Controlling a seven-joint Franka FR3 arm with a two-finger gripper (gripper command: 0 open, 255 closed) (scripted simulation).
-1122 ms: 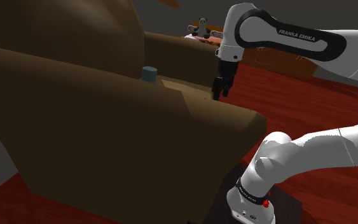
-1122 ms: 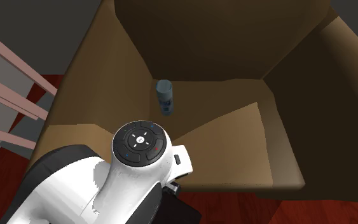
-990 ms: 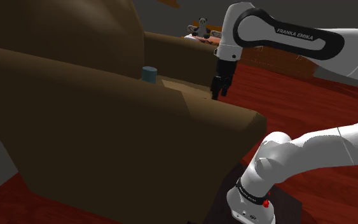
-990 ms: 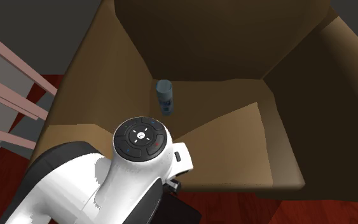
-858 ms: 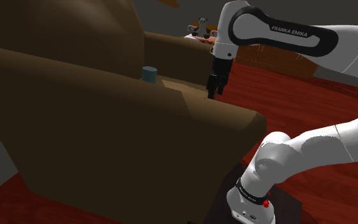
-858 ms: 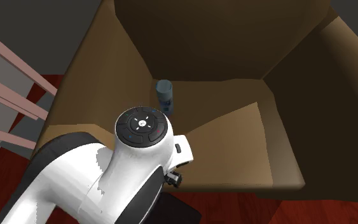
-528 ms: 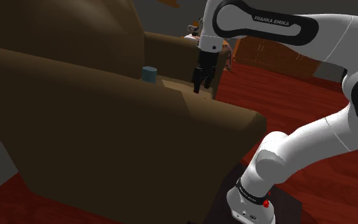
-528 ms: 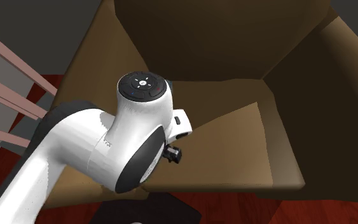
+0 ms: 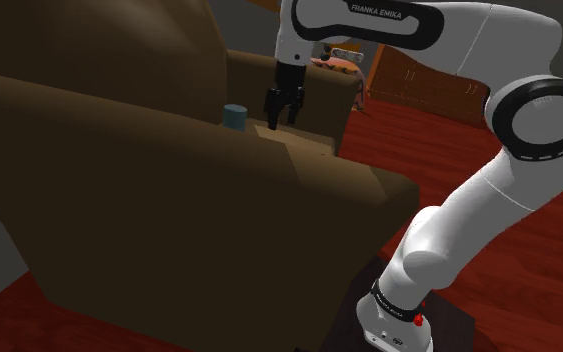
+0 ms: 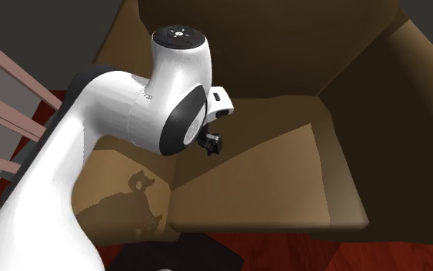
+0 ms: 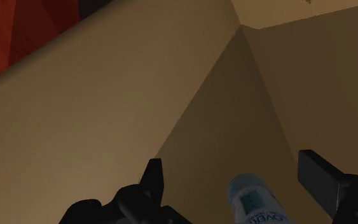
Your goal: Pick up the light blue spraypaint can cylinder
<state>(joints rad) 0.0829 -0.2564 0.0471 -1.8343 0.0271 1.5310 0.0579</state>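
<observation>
The light blue spray can (image 9: 234, 116) stands upright on the brown armchair's seat, and only its top shows above the near armrest (image 9: 199, 190) in the shoulder view. My gripper (image 9: 281, 118) hangs over the seat, a little to the can's right in that view, pointing down. In the wrist view the can (image 11: 254, 203), with a pale label, lies between the fingers, nearer the right one. The left finger (image 11: 152, 181) and the right finger (image 11: 320, 178) stand wide apart without touching it, so the gripper (image 11: 230, 162) is open. In the second exterior view my arm (image 10: 168, 92) covers the can.
The armchair's tall backrest (image 9: 99, 45) and two armrests wall in the seat (image 10: 284, 177). Red wooden floor (image 9: 489, 170) surrounds the chair. A wooden cabinet (image 9: 424, 85) stands at the back. Pale slats (image 10: 7, 100) cross the second exterior view's left.
My arm has swung to the shoulder view's left, from beside the armchair's front to over its seat, close to the can. In the second exterior view the arm now hides the can.
</observation>
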